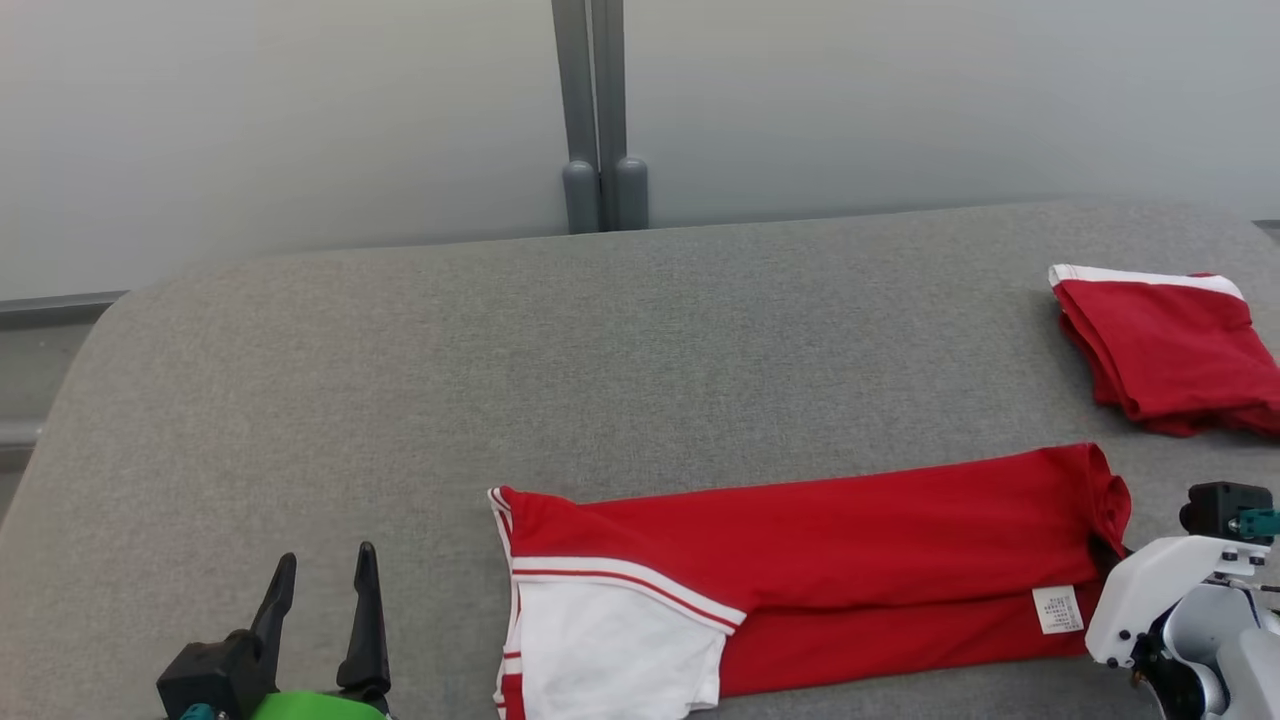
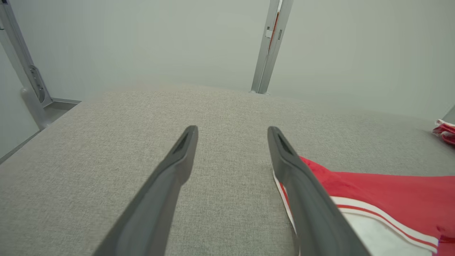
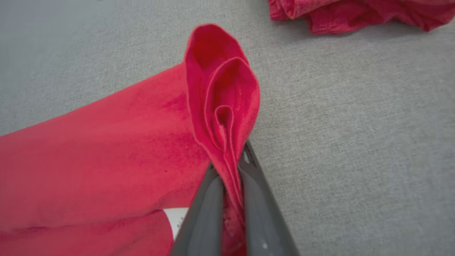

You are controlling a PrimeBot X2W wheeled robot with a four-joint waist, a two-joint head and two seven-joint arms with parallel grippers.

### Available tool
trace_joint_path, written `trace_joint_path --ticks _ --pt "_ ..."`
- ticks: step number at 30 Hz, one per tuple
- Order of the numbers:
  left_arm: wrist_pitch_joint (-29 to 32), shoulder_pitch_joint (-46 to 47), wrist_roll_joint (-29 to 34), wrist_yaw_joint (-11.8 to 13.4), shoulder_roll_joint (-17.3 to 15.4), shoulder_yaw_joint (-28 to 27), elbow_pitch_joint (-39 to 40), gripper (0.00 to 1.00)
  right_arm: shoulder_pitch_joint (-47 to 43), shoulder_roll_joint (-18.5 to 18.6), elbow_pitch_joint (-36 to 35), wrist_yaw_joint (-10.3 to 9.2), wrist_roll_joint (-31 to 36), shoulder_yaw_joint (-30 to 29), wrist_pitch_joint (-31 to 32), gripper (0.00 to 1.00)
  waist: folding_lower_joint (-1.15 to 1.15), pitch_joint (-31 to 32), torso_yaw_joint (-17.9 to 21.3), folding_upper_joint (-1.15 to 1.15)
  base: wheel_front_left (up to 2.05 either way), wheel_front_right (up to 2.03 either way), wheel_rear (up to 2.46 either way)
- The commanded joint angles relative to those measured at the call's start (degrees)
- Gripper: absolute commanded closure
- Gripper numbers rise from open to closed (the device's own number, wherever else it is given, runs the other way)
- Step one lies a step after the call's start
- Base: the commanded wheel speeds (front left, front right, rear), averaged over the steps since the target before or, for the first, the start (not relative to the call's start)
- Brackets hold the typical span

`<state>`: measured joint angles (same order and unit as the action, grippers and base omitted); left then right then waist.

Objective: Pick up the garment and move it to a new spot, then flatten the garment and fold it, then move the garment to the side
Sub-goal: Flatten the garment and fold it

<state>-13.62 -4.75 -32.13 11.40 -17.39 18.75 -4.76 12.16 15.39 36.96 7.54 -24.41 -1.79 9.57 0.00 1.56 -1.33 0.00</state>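
dark fingers of the right gripper (image 3: 231, 160) are pressed together on a bunched red corner of the long folded red-and-white shirt (image 1: 800, 560), which stretches off to that gripper's left. beyond the gripper lies a second folded red garment (image 1: 1170, 350), apart from it. a white label (image 1: 1057, 609) shows just beside the pinch. the left gripper (image 1: 326, 555) stands spread, the shirt's white-panelled end to its right. all rests on a grey fabric surface (image 1: 400, 380), with a pale wall (image 1: 250, 120) and a grey post (image 1: 600, 100) behind.
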Motion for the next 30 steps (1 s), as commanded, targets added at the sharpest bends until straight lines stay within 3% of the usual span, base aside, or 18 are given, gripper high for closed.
trace_joint_path --ticks 1,15,24,30 --pt "-0.25 0.86 0.17 0.01 -0.15 -0.12 -0.45 0.00 -0.67 0.53 -1.00 -0.10 -0.94 -0.11 0.54 1.00 0.00 -0.09 1.51 0.00 0.00 0.00 0.00" --pt "-1.03 2.22 0.48 -1.39 0.91 0.47 -3.10 0.00 -4.72 -1.33 -19.80 -0.06 -12.34 8.23 7.96 1.00 0.00 -0.17 4.10 0.00 0.00 0.00 0.00" --pt "-1.11 3.00 0.58 -1.81 0.96 1.11 -3.90 0.00 -7.11 -4.93 -31.37 -0.05 -18.11 15.94 12.10 1.00 0.00 0.43 0.91 0.00 0.00 0.00 0.00" --pt "-0.64 3.39 0.85 -2.03 1.17 2.14 -3.90 0.00 -6.38 -9.44 -31.44 -0.04 -21.05 21.44 12.04 1.00 0.00 0.89 -2.19 0.00 0.00 0.00 0.00"
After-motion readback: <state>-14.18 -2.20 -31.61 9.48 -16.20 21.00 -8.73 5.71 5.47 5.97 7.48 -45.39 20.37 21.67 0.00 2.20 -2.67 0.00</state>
